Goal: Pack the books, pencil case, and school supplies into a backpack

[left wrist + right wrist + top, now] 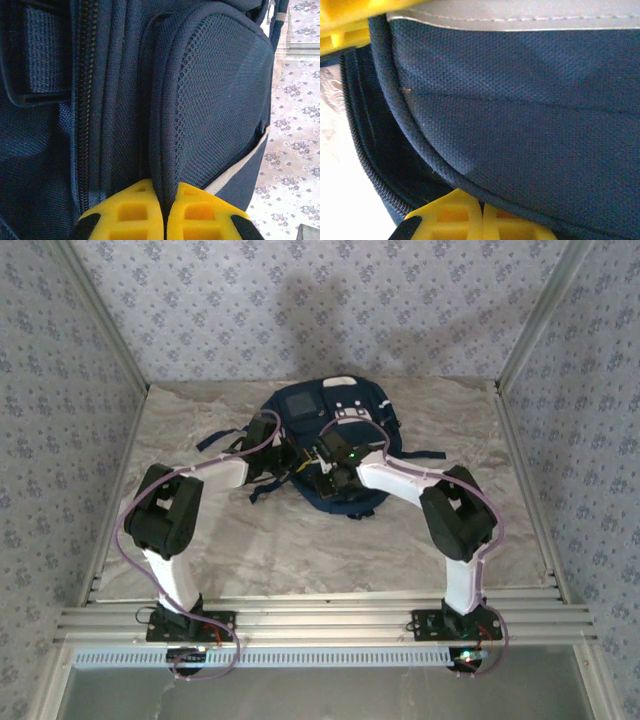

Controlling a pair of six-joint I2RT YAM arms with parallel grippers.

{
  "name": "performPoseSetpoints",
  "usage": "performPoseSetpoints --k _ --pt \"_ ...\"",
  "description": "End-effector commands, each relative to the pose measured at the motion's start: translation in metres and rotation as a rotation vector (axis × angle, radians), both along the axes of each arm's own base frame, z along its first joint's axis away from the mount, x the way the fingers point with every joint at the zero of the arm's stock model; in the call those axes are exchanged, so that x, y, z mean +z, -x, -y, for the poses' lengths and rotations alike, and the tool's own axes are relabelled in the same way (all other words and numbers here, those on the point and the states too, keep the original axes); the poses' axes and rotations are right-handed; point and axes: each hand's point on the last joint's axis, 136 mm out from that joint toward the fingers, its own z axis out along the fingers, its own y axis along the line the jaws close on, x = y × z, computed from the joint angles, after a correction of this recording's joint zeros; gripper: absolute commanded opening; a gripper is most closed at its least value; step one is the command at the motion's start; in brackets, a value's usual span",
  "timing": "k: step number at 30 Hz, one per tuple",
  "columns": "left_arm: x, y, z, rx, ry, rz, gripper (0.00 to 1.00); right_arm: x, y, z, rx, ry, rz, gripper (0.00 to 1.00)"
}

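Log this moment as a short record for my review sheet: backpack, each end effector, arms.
backpack: navy backpack lying on the marble-look table, front patches facing up
left end effector: left end effector shut, pinching a piped seam beside the mesh pocket
right end effector: right end effector shut at the piped edge next to a zip; grip not confirmable
arms: both reach the backpack's near side

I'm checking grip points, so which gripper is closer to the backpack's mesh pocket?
Left. The left gripper has jaws shut on the seam at the edge of the mesh pocket. The right gripper pinches a different, plain navy panel of the backpack beside a zipper.
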Motion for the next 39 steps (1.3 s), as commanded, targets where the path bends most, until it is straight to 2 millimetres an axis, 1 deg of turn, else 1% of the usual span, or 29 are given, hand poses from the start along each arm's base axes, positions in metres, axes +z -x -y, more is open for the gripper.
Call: performPoseSetpoints --k 1,3,6,9,13,17,19,22,26,31,33,36,37,39 --pt "0.040 -0.013 -0.006 0.004 0.045 0.092 0.00 0.016 0.006 0.015 -0.014 -0.064 -0.053 0.00" --pt "0.036 -0.015 -0.012 0.012 0.034 0.088 0.00 0.022 0.008 0.021 -0.015 -0.104 -0.075 0.00" --pt "0.033 -0.017 -0.019 0.018 0.021 0.086 0.00 0.022 0.010 0.035 -0.025 -0.133 -0.102 0.00" --pt "0.032 -0.017 -0.024 0.023 0.015 0.084 0.00 0.019 0.014 0.050 -0.028 -0.104 -0.116 0.00" --pt "0.034 -0.018 -0.026 0.018 0.013 0.089 0.00 0.018 0.011 0.071 -0.019 -0.036 -0.094 0.00" --pt "0.037 -0.018 -0.026 0.008 0.022 0.089 0.00 0.015 0.009 0.099 -0.018 0.052 -0.093 0.00" --pt "0.040 -0.017 -0.026 -0.001 0.020 0.090 0.00 0.013 0.003 0.119 -0.031 0.110 -0.085 0.00" --pt "0.042 -0.015 -0.028 -0.015 0.011 0.090 0.00 0.010 -0.005 0.144 -0.059 0.150 -0.090 0.00" --pt "0.046 -0.012 -0.032 -0.024 0.002 0.089 0.00 0.010 -0.017 0.166 -0.086 0.171 -0.082 0.00" --pt "0.050 -0.008 -0.036 -0.034 -0.008 0.091 0.00 0.012 -0.040 0.189 -0.134 0.187 -0.063 0.00" --pt "0.051 -0.008 -0.038 -0.037 -0.016 0.090 0.00 0.014 -0.048 0.195 -0.153 0.187 -0.057 0.00" --pt "0.050 -0.007 -0.044 -0.037 -0.032 0.089 0.00 0.021 -0.055 0.195 -0.159 0.196 -0.029 0.00" --pt "0.050 -0.009 -0.046 -0.034 -0.036 0.088 0.00 0.023 -0.055 0.191 -0.151 0.185 -0.024 0.00" --pt "0.048 -0.013 -0.053 -0.022 -0.045 0.088 0.00 0.027 -0.049 0.176 -0.120 0.156 -0.034 0.00"
